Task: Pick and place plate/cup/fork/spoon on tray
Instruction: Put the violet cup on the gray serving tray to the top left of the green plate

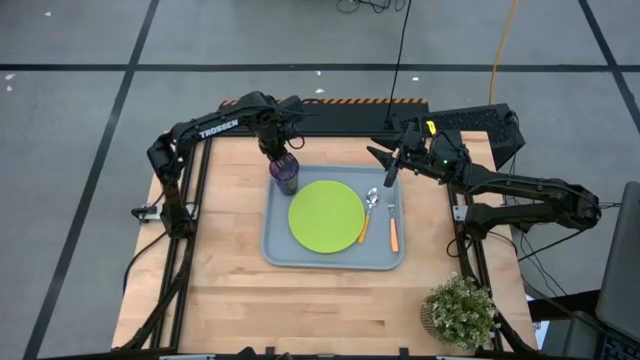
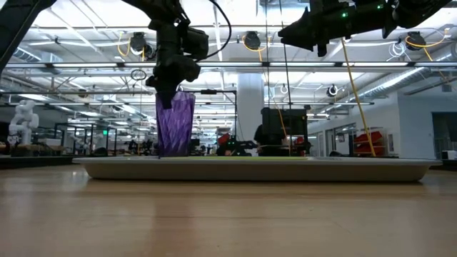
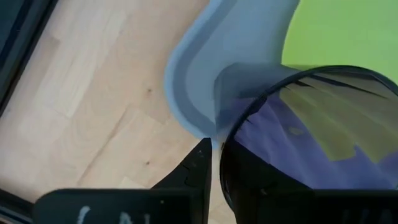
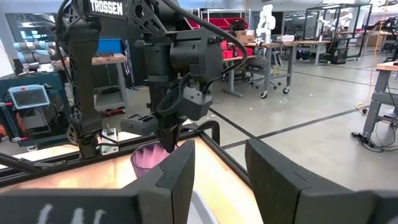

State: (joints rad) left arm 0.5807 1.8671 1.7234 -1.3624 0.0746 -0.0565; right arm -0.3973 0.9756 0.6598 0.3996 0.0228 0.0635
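Observation:
The purple cup (image 1: 284,175) stands upright on the tray (image 1: 275,250), in its far left corner. My left gripper (image 1: 278,152) points straight down over the cup's rim (image 3: 249,115). One finger (image 3: 198,163) is outside the wall; the other is hidden behind the cup. The green plate (image 1: 326,216) lies in the tray's middle. The spoon (image 1: 368,212) and the fork (image 1: 392,225) lie to its right. My right gripper (image 4: 217,155) hangs open and level above the tray's far right corner, holding nothing. My left gripper stands from above astride the cup's rim, at the side toward the table's far left. A thin gap shows between the outer finger and the wall (image 3: 225,155). The cup hides the inner finger, so I cannot tell whether it touches. The cup's base rests on the tray (image 2: 250,168).
A small potted plant (image 1: 460,310) stands at the table's near right corner. Bare wood lies left of the tray and along the near edge. Black bars of the arms' frame run along the table's far edge.

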